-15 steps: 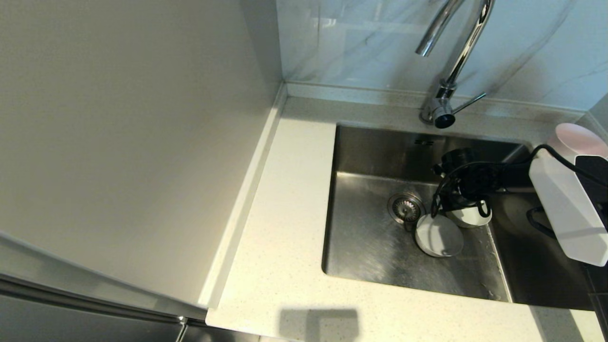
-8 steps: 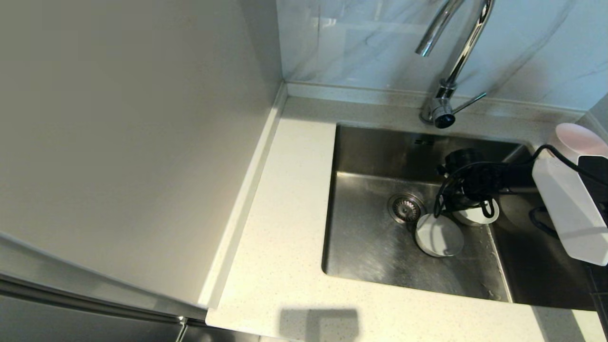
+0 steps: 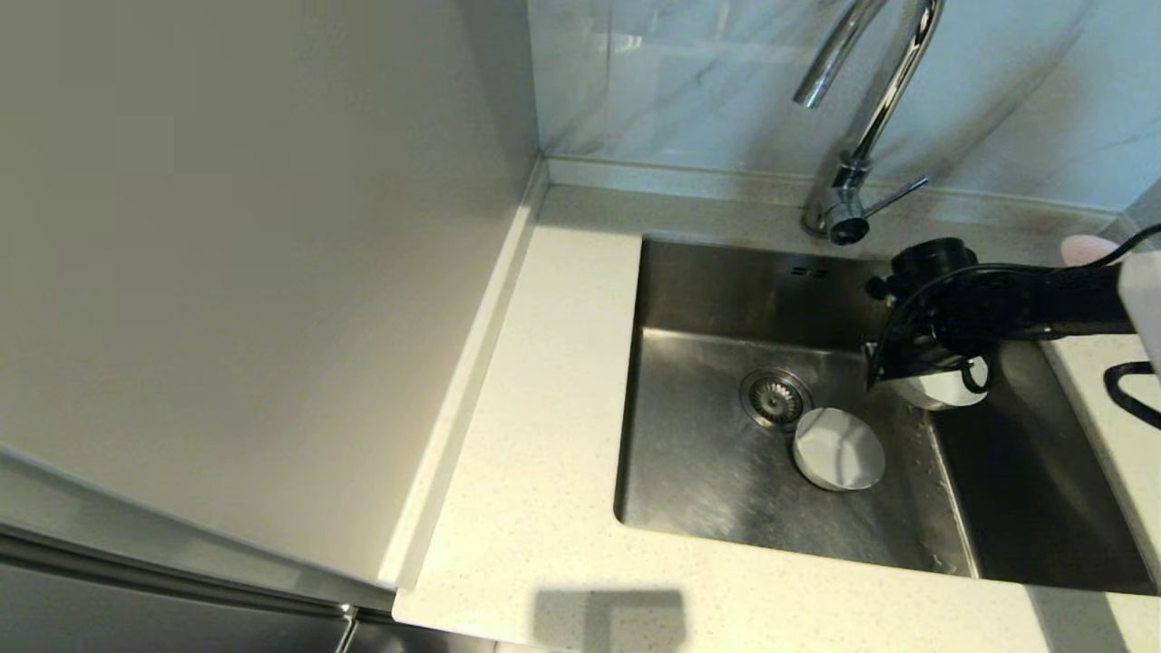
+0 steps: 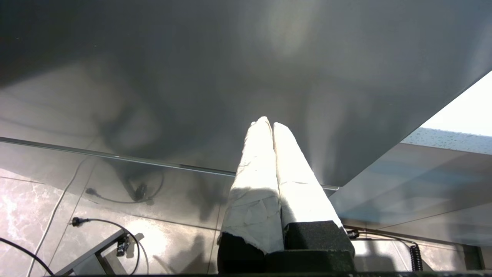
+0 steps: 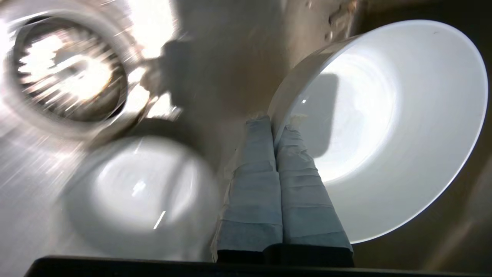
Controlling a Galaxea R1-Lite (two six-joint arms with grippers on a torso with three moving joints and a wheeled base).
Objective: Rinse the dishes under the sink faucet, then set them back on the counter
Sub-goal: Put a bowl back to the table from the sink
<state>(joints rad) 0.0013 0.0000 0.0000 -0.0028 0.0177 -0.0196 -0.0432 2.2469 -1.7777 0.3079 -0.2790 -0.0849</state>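
My right gripper (image 3: pixel 921 374) hangs over the right half of the sink (image 3: pixel 707 490), shut on the rim of the white bowl (image 3: pixel 943 390). In the right wrist view its taped fingers (image 5: pixel 265 161) pinch that rim, one inside and one outside the white bowl (image 5: pixel 384 127). The light grey-white bowl (image 3: pixel 839 449) lies tilted on the sink floor beside the drain strainer (image 3: pixel 774 397). Only an edge of the pale pink bowl (image 3: pixel 1087 247) shows behind my right arm, on the counter at the far right. The chrome faucet (image 3: pixel 875 109) rises behind the sink. My left gripper (image 4: pixel 268 124) is parked low beside a grey panel, shut and empty.
The speckled counter (image 3: pixel 553 408) runs along the sink's left and front. A tall beige-grey side panel (image 3: pixel 254 272) closes off the left. The faucet's thin lever (image 3: pixel 896 195) points right. Black cables trail from my right arm (image 3: pixel 1125 385).
My right gripper has risen from the sink floor and moved right, carrying the white bowl with it. The grey-white bowl has stayed by the drain.
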